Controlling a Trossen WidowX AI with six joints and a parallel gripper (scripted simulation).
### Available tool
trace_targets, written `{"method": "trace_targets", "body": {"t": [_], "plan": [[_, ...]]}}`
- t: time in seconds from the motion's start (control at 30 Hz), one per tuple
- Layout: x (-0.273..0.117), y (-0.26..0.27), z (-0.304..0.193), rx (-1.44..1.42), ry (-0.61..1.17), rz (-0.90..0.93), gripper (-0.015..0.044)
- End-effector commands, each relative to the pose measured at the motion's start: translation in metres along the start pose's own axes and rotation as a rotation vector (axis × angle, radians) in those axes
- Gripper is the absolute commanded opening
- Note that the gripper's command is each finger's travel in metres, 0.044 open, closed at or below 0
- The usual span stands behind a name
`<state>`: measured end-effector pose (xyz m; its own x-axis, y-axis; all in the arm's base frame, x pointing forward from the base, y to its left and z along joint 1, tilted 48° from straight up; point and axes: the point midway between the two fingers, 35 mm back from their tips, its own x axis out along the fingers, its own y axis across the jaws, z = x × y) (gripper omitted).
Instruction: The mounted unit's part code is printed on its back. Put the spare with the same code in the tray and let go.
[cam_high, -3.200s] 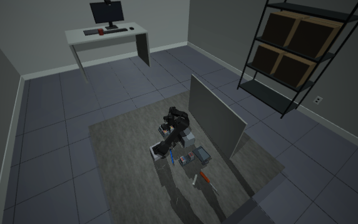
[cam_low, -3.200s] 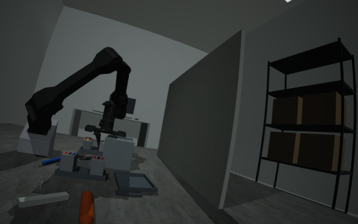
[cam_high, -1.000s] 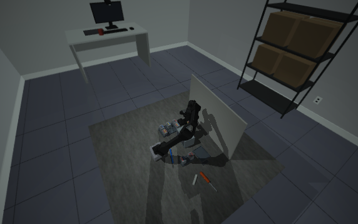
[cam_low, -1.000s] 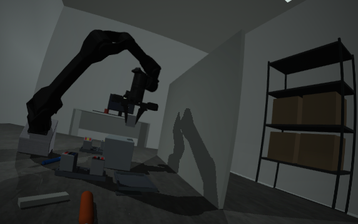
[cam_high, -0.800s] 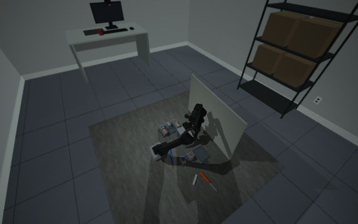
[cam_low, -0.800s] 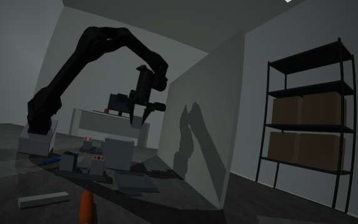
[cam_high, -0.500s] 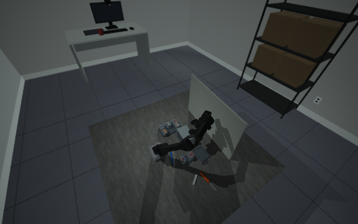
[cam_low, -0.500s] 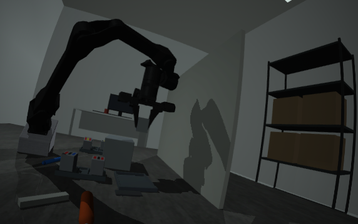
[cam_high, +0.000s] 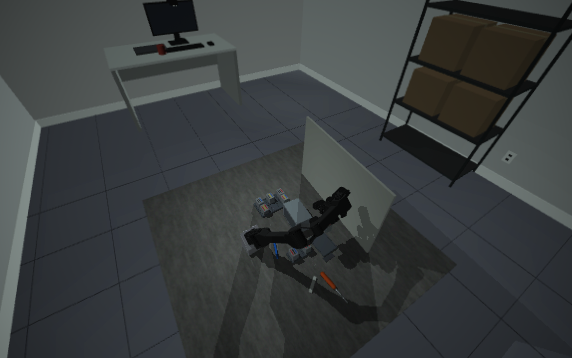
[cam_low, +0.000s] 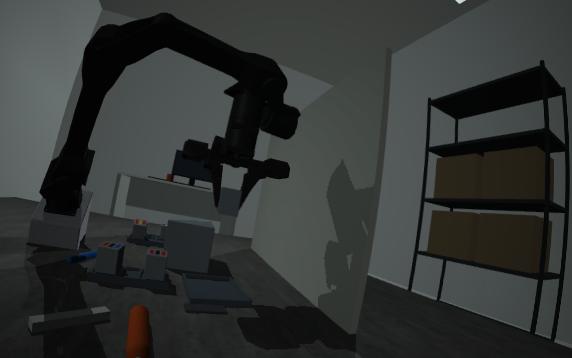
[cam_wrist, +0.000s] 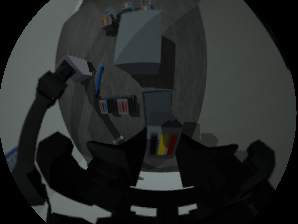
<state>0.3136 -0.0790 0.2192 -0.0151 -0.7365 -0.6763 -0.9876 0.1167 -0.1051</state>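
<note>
Lowering the striped spare (cam_low: 229, 202) (cam_wrist: 155, 141) upright wants patience: the pincer (cam_high: 320, 206) (cam_low: 230, 204) (cam_wrist: 160, 129) grips it by 2 sides, above the floor. I'd centre it over the tray (cam_high: 325, 246) (cam_low: 218, 290) (cam_wrist: 157, 104), settle it flat, then release.

My top view sits high, looks steeply down across the room: mat (cam_high: 210, 290) from centre to bottom, desk (cam_high: 170, 52) upper left, shelf rack (cam_high: 411, 59) (cam_low: 544, 100) upper right. Far off, arm small. Exterior: low and much nearer, facing slightly up; arm across upper left, screwdriver (cam_high: 328, 280) (cam_low: 138, 330) cut by the bottom edge, rack at right. Wrist: closest, round fisheye with black corners, looking down past the fingers at bottom centre; big grey box (cam_wrist: 138, 42) (cam_high: 297, 212) (cam_low: 190, 245) upper centre. All three share box and tray (cam_high: 325, 247) (cam_low: 217, 290) (cam_wrist: 157, 106); only top and exterior share the rack.
</note>
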Motion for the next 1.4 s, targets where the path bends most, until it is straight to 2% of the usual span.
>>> {"method": "trace_targets", "body": {"t": [0.0, 1.37], "plan": [[0.001, 0.000, -0.003, -0.002, 0.004, -0.006, 0.0000], [0.033, -0.005, 0.000, 0.000, -0.005, -0.005, 0.0000]]}}
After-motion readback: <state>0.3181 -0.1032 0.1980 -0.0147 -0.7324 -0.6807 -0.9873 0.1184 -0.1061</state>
